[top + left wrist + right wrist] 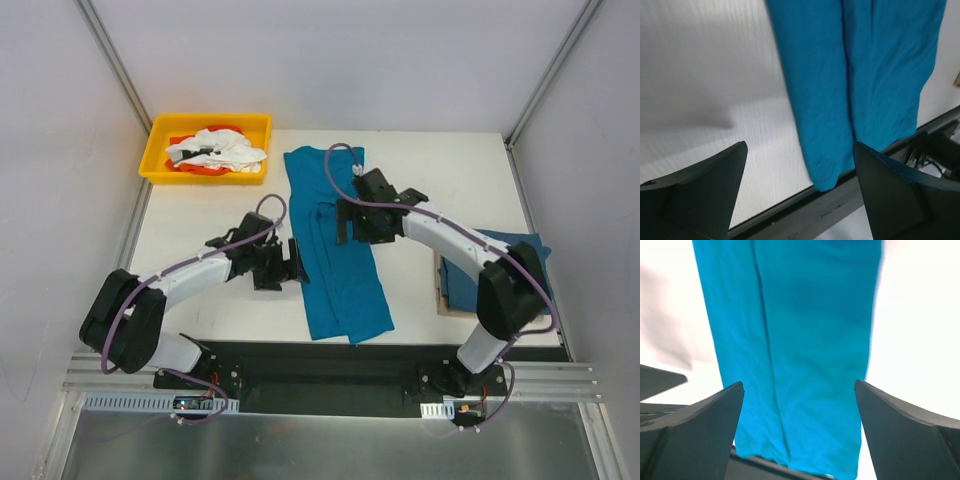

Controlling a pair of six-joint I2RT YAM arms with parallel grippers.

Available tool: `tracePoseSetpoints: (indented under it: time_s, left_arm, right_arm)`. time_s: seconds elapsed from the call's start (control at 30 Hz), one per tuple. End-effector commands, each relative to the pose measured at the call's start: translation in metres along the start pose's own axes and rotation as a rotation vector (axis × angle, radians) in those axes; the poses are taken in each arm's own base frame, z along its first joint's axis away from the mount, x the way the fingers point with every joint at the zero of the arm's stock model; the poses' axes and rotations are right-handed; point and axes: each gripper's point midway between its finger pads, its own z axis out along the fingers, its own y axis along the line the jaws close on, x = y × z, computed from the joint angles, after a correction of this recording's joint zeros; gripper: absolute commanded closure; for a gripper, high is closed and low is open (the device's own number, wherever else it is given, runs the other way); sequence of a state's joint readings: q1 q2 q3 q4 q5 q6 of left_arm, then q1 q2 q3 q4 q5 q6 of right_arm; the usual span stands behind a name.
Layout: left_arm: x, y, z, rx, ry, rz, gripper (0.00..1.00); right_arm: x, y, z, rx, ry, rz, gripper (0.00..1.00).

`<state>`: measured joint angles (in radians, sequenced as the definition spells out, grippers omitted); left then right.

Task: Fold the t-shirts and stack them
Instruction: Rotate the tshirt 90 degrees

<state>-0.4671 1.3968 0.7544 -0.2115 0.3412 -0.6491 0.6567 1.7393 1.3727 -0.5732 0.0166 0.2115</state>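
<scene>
- On the desk (450, 170), top view: one teal t-shirt (335, 250) lies mid-desk, folded lengthwise into a long strip running from near the far edge to the near edge
- A folded stack (500, 265) of the same cloth sits at the right side
- Yellow bin (155, 150) holding white and red cloth (215, 150) at the far left corner
- Left tool (295, 262) is just beside the strip's left edge, right tool (345, 225) is over its far half
- Left wrist: left tool (799, 147) spread wide, nothing between its fingers (700, 195); the strip's near end lies ahead by the desk edge
- Right wrist: right tool (799, 385) also spread wide, holding nothing; the strip lies below it, with a fold line along its length
</scene>
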Motion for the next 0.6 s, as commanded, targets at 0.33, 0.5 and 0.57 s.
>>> tracePoseSetpoints:
  time_s: [0.33, 0.5, 0.57]
  left_arm:
    - [0.107, -0.032, 0.019, -0.001, 0.168, -0.016, 0.38]
    - [0.122, -0.041, 0.03, -0.025, 0.216, 0.013, 0.64]
    - [0.129, -0.033, 0.034, -0.051, 0.243, -0.012, 0.71]
  right_arm:
    - [0.049, -0.039, -0.047, 0.019, -0.091, 0.127, 0.03]
    - [0.054, -0.047, -0.054, 0.037, -0.107, 0.127, 0.03]
    - [0.055, -0.048, -0.057, 0.039, -0.118, 0.126, 0.03]
